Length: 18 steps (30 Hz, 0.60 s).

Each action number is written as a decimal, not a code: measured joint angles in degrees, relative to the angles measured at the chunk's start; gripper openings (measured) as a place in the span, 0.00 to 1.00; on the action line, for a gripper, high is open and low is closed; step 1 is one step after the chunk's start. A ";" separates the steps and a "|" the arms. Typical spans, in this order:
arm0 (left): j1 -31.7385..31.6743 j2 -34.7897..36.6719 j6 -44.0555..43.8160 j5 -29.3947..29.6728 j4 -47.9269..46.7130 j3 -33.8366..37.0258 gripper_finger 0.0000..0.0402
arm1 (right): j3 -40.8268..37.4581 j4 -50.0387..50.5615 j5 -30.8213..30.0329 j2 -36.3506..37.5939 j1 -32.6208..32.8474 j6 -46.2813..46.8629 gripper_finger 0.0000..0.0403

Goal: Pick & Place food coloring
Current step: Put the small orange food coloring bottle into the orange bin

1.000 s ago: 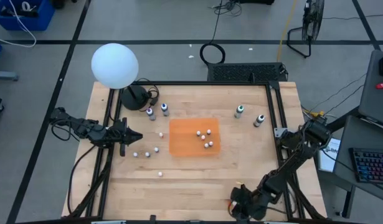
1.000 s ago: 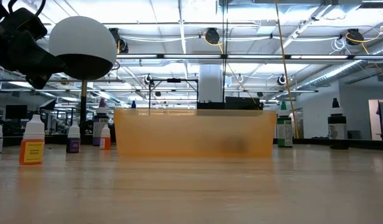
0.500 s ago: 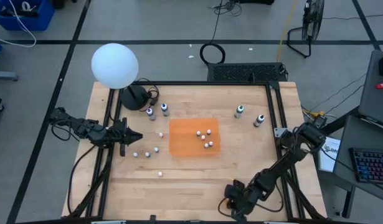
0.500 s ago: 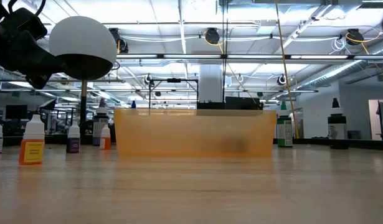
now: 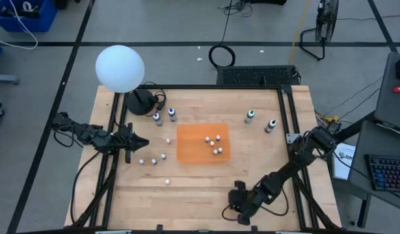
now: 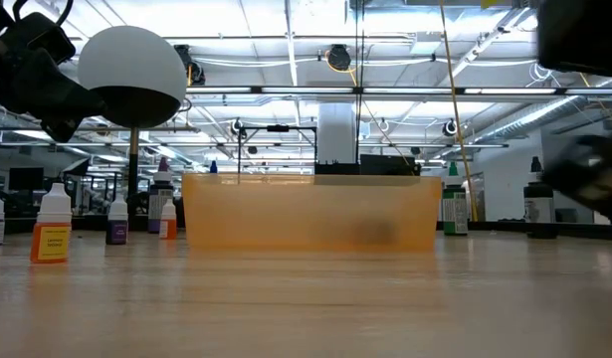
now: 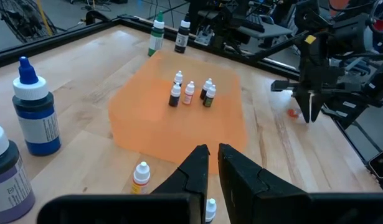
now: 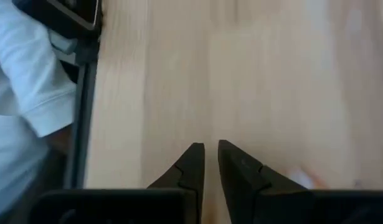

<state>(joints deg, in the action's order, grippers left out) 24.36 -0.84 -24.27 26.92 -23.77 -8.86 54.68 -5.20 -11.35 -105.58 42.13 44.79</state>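
Fingers of the right gripper (image 5: 237,209) are sitting nearly closed, empty, low over the table (image 5: 200,188); recommend spreading before approaching the food coloring (image 5: 213,143).

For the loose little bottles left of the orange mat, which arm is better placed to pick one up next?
Left. The left gripper sits at the table's left edge, right beside the small white-capped bottles off the orange mat. The right gripper is down at the near edge, farther away.
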 joint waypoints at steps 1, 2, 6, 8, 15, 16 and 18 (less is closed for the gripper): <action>-0.01 0.00 0.00 0.02 0.01 0.00 0.10 | 0.02 0.09 0.04 0.05 -0.78 -1.31 0.10; -0.02 -0.01 0.00 0.00 0.02 0.00 0.10 | 0.03 1.05 0.25 0.10 -1.55 -1.37 0.09; -0.01 -0.01 0.00 0.00 0.02 0.00 0.10 | 0.17 5.87 1.96 0.22 -4.35 1.39 0.06; 0.00 -0.02 0.00 0.00 0.02 0.00 0.10 | 0.17 6.60 2.48 0.26 -5.57 -0.04 0.04; 0.00 0.00 -0.01 0.00 0.02 0.00 0.10 | 1.88 13.34 -10.64 4.56 -8.43 -11.15 0.00; -0.01 -0.01 0.00 0.00 0.01 0.00 0.10 | 3.75 17.95 -12.31 6.12 -8.36 -11.12 0.00; 0.00 -0.02 0.00 0.00 0.08 0.01 0.10 | 8.78 31.16 -14.19 8.22 -7.99 -8.05 0.00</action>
<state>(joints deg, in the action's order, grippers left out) 24.36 -0.86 -24.27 26.92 -23.69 -8.84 63.46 25.96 -25.54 -97.36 34.13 36.74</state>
